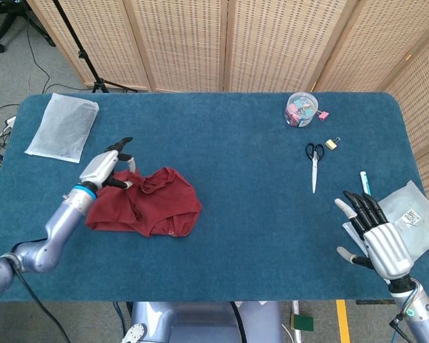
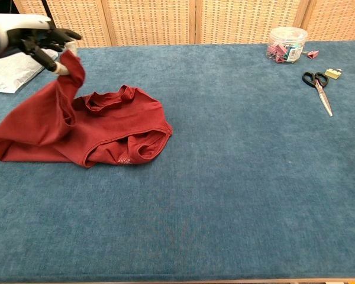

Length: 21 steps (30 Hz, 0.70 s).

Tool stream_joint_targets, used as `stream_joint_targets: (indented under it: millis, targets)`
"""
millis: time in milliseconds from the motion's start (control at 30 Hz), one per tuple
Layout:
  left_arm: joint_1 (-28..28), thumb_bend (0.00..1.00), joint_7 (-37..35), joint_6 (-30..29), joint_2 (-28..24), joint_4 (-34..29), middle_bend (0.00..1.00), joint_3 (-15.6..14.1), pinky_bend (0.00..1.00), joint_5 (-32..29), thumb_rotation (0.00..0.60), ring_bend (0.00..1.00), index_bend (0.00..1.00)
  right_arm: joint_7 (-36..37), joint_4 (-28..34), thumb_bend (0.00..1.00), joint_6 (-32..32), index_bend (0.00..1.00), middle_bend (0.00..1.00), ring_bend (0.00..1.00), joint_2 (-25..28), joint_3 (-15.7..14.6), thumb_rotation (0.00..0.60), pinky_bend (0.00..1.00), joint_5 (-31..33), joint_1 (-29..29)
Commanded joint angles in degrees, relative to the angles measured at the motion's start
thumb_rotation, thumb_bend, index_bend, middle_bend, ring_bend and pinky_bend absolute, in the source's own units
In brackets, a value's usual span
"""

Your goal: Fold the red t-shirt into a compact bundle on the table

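The red t-shirt (image 1: pixel 154 207) (image 2: pixel 106 130) lies on the left half of the blue table (image 1: pixel 243 186), folded lengthwise into a strip. My left hand (image 1: pixel 107 168) (image 2: pixel 32 38) pinches the shirt's left end and holds it lifted above the rest of the cloth, doubling it over toward the collar. My right hand (image 1: pixel 375 236) hovers at the table's front right with its fingers spread and nothing in it; the chest view does not show it.
A white plastic bag (image 1: pixel 63 127) (image 2: pixel 12 65) lies at the back left. A clear tub of clips (image 1: pixel 301 109) (image 2: pixel 287 44), scissors (image 1: pixel 314 163) (image 2: pixel 319 89) and a small yellow binder clip sit at the back right. A pen (image 1: pixel 365 184) and grey pouch (image 1: pixel 409 214) lie by my right hand.
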State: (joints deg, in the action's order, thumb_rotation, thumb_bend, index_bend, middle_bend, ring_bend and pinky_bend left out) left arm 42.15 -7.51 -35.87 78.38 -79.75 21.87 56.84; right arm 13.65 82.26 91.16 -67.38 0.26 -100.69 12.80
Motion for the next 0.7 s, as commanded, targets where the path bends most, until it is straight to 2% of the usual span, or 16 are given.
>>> stream_joint_targets:
  millis: [33, 500, 700]
  targets:
    - [1.9, 0.61, 1.5, -0.7, 1.6, 0.4, 0.00, -0.6, 0.00, -2.0, 0.600, 0.00, 0.75, 0.1, 0.0, 0.03, -0.1, 0.00, 0.00, 0.00, 0.0, 0.1, 0.600, 0.00, 0.1, 0.0]
    - [8.0, 0.60, 9.6, -2.6, 8.3, 5.4, 0.00, -4.4, 0.00, -7.3, 0.600, 0.00, 0.75, 0.7, -0.1, 0.02, -0.7, 0.00, 0.00, 0.00, 0.2, 0.3, 0.600, 0.00, 0.8, 0.2]
    - [9.1, 0.51, 11.1, -4.7, 12.3, 8.9, 0.00, -5.2, 0.00, -8.0, 0.600, 0.00, 0.75, 0.7, -0.1, 0.03, -0.9, 0.00, 0.00, 0.00, 0.2, 0.3, 0.600, 0.00, 0.8, 0.2]
